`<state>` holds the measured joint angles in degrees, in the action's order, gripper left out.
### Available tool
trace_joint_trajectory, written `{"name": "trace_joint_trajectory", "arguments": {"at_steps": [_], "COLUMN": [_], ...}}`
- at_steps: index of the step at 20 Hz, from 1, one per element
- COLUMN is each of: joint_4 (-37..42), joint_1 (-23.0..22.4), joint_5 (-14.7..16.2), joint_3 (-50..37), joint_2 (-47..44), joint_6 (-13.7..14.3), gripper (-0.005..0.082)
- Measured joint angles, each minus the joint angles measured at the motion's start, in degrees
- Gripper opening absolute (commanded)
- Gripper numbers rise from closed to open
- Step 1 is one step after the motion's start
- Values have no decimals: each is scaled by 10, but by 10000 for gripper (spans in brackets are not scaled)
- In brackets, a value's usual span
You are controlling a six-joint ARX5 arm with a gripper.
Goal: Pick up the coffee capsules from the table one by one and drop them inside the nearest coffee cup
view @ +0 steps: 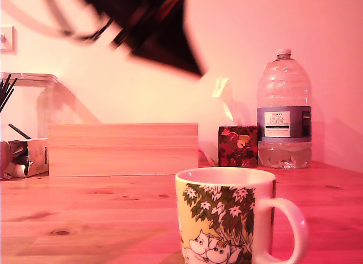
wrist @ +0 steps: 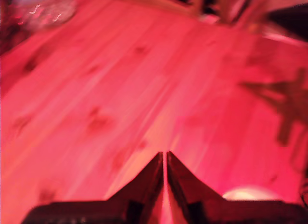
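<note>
The coffee cup (view: 227,214), a white mug printed with leaves and cartoon creatures, stands at the front of the table (view: 85,218), handle toward the exterior view's right. A pale curve in the wrist view looks like the coffee cup's rim (wrist: 250,192), close beside the fingers. My gripper (wrist: 164,157) hangs well above the tabletop. Its two dark fingers (wrist: 144,185) are pressed together, with only a thin slit and nothing visible between them. In the exterior view the arm (view: 159,34) is a dark motion-blurred shape high above the mug. No coffee capsules are in view.
A plain wooden box (view: 123,149) lies across the back of the table. A dark floral box (view: 237,146) and a large water bottle (view: 283,113) stand behind the mug at the exterior view's right. Clutter and a clear container (view: 22,156) sit at the far left.
</note>
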<state>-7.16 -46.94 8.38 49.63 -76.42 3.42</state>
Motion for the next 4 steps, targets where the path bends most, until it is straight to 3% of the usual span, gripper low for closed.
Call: {"name": "trace_joint_trajectory", "arguments": {"at_steps": [4], "joint_4": [12], "joint_1": [25], "joint_5": [-4], "joint_3": [-20], "joint_2": [11], "joint_6": [-16], "gripper": [-19]}}
